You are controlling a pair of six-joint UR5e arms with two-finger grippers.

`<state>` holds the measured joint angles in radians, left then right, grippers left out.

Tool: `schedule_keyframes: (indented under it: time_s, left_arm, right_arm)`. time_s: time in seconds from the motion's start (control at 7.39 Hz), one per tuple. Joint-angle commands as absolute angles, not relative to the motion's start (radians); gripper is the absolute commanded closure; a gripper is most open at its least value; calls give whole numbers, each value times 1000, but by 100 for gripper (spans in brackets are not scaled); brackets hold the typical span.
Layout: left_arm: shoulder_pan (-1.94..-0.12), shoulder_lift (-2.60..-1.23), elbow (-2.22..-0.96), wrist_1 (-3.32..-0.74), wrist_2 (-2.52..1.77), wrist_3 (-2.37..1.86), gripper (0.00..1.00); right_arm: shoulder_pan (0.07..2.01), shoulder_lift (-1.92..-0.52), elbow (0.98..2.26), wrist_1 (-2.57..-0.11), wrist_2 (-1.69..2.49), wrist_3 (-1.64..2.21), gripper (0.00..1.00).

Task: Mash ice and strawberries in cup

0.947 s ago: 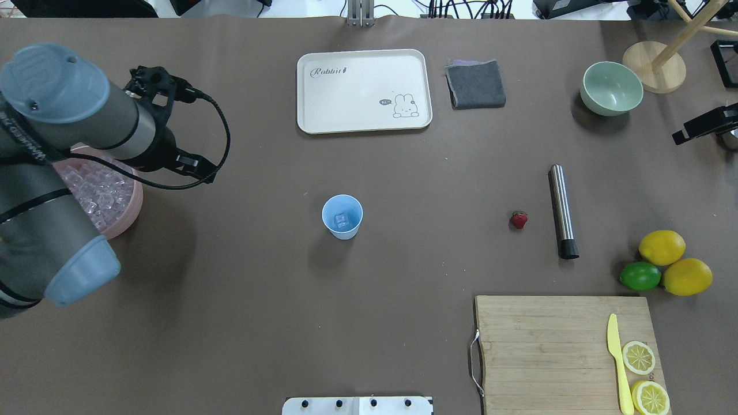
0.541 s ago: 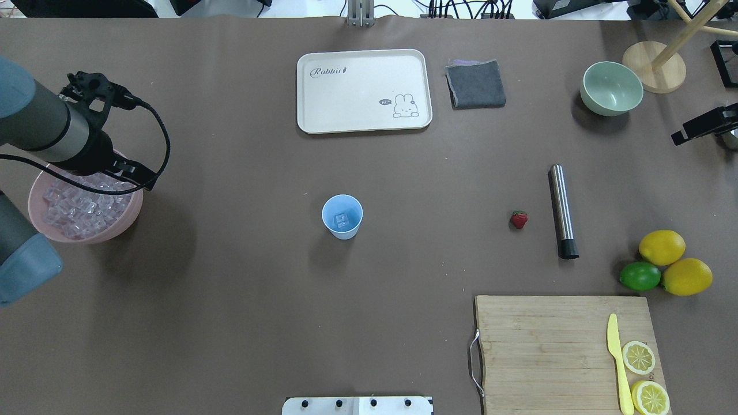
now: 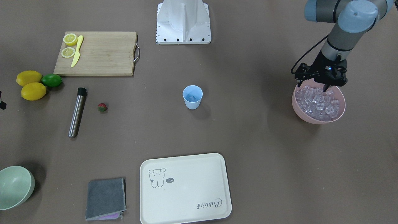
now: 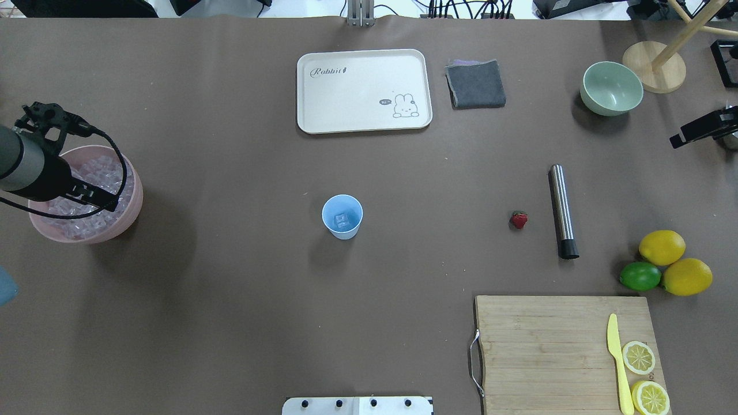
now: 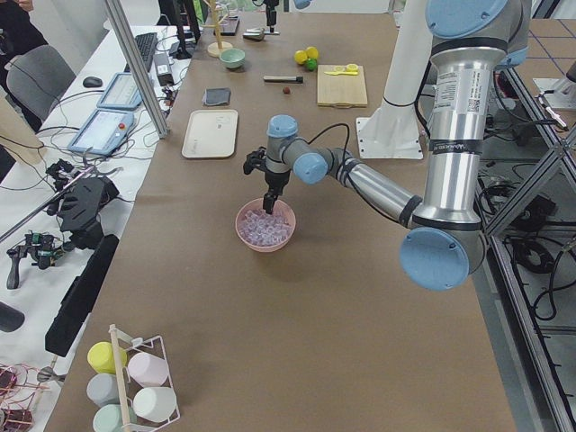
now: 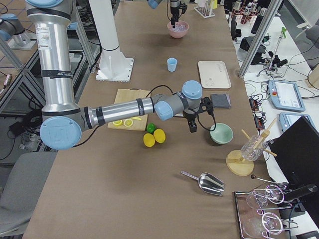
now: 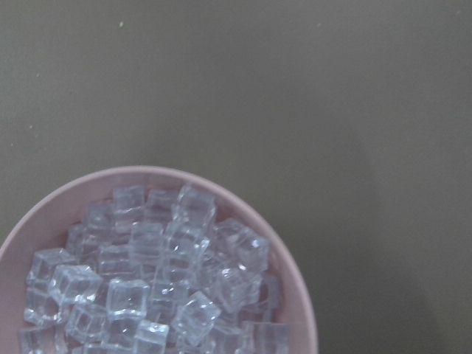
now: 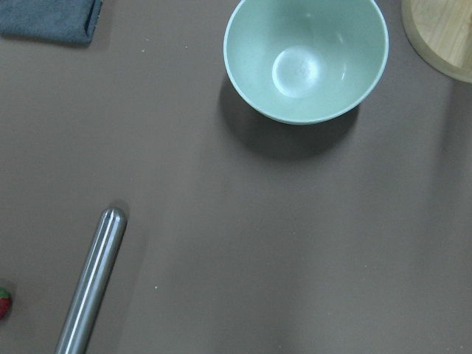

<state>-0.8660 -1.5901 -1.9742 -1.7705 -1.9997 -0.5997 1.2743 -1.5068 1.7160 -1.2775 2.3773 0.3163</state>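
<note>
LEFT ARM AT THE ICE: The left gripper (image 3: 312,86) hangs with fingers apart over the ice (image 3: 317,102) heaped in a pink bowl (image 3: 311,119). The blue cup (image 4: 346,233), one cube inside, stands mid-table. The strawberry (image 4: 519,219) lies just beside a steel muddler (image 4: 562,210). The right gripper (image 4: 700,128) hovers near the green bowl (image 4: 611,87), its fingers apart.

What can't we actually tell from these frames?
- Clear ice cubes in the small light blue plastic cup: too small to count.
- Left gripper, fingers over the round pink bowl: contact with the bowl's ice unclear; the left wrist view shows no fingers.
</note>
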Motion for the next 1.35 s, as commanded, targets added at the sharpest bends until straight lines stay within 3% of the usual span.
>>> schedule_keyframes:
  time_s: [0.0,1.22]
  left_arm:
    - [-865,-1562,-1942,-1830,-2000,-630,3]
    - [-856,-1568,-1870,-1862,-2000,-709,4]
  right_arm:
    - [1270,-1508,1723,-1276,2376,318,0]
    - [1272,-1509,1723,-1278,2381,318,0]
